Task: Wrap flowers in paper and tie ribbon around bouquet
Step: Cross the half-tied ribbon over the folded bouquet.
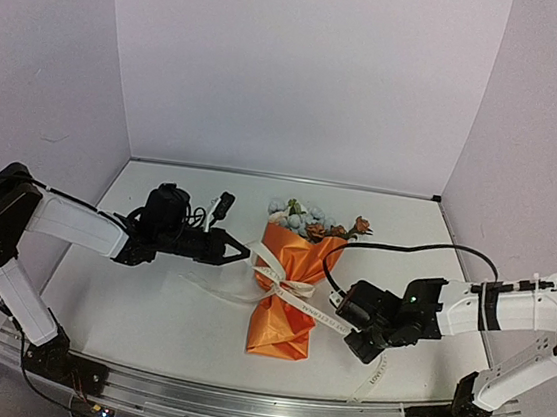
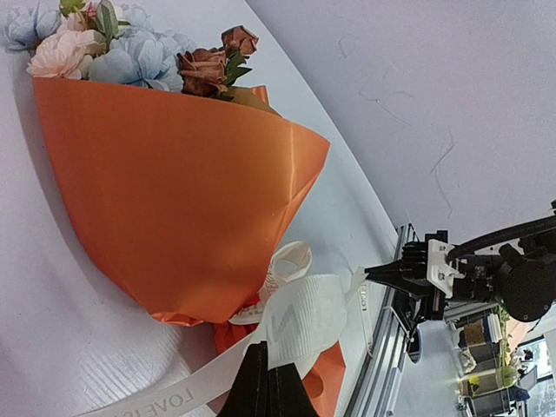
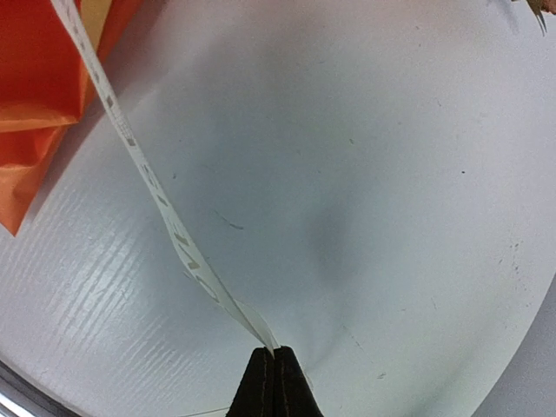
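The bouquet lies in the middle of the table. Its orange paper point(image 1: 283, 300) point(image 2: 174, 191) forms a cone, and the blue, cream and orange-pink flowers point(image 1: 307, 219) point(image 2: 130, 52) stick out at the far end. The cream ribbon point(image 1: 280, 284) point(image 2: 304, 317) is looped around the cone's narrow part. My left gripper point(image 1: 243, 252) point(image 2: 268, 347) is shut on a ribbon strand just left of the cone. My right gripper point(image 1: 334, 297) point(image 3: 274, 352) is shut on another strand of the ribbon point(image 3: 148, 174), which runs taut to the paper point(image 3: 35, 78).
A loose ribbon tail point(image 1: 372, 375) trails toward the metal rail point(image 1: 235, 410) at the table's front edge. A black cable point(image 1: 405, 248) arcs above the right arm. White walls close in the back and both sides.
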Controlling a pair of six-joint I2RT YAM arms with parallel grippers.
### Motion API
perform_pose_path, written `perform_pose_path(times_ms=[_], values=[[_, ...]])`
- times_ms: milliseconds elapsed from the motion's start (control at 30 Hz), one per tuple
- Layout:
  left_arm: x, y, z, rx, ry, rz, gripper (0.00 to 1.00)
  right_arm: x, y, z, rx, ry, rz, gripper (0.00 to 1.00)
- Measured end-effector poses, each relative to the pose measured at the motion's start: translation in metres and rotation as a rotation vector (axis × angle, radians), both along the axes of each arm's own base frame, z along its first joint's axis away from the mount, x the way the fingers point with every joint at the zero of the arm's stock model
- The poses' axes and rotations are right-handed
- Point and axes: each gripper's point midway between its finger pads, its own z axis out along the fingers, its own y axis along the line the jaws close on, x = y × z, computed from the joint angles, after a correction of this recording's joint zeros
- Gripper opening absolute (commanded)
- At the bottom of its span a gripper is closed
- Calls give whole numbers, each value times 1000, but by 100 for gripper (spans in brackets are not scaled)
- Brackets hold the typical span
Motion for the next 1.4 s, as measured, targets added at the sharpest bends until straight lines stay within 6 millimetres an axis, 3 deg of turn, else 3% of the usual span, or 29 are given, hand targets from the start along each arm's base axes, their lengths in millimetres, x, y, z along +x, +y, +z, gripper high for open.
perform_pose_path(times_ms=[267,533,667,900,1067,1233,1400], values=[[-16,14,-8,-1,21,7,0,11,-10,3,-45,-69,-40,0],[-39,16,-5,1,-34,-47,0,24,8,7,55,-132,-84,0],[-62,5,-5,28,-80,-127,0,25,9,0,65,-141,-103,0],[-105,-6,-22,119,-127,-264,0,25,10,-12,85,-130,-139,0],[-122,-2,-8,118,-246,-304,6,23,6,-18,93,-130,-163,0],[-125,3,-7,131,-287,-295,9,25,6,-18,96,-145,-165,0],[-124,12,-37,215,-254,-244,4,30,11,-14,109,-168,-148,0]])
